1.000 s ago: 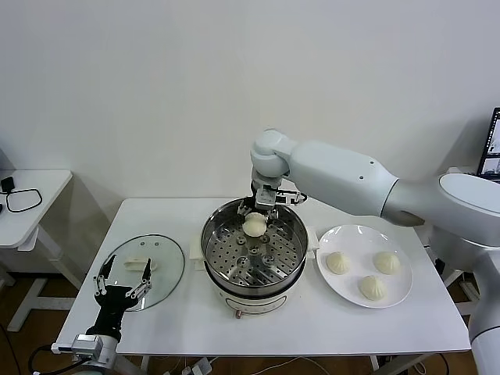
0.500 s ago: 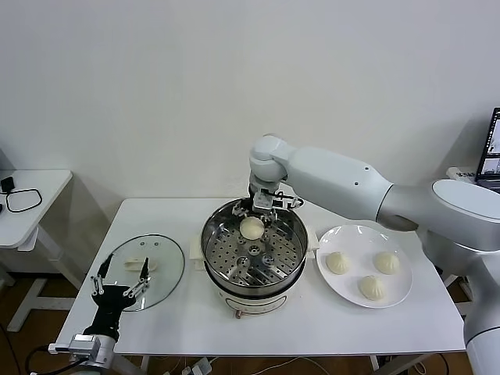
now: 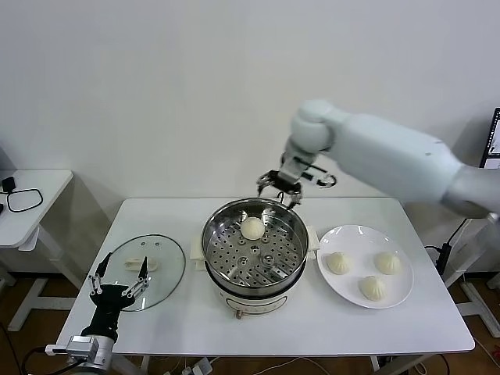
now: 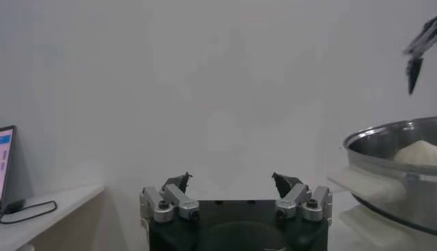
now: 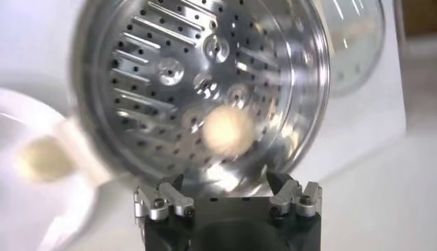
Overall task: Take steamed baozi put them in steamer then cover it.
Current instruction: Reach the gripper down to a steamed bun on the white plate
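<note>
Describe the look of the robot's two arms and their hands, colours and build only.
The right arm is thick, smooth and glossy white, with a rounded ball-like joint near the wrist. Its right hand is small, dark and metal, with thin black fingers on silver knuckles. The left hand has the same build: black body, silver hinged links, dark pointed tips, on a black wrist with a grey block and a black cable below.

The robot's right arm (image 3: 391, 160) wore a smooth white shell with rounded joints. Both end effectors, right (image 3: 280, 186) and left (image 3: 120, 276), had black bodies, silver screw-fastened knuckles and thin dark fingers (image 4: 179, 183). A grey block sat behind the left one.
</note>
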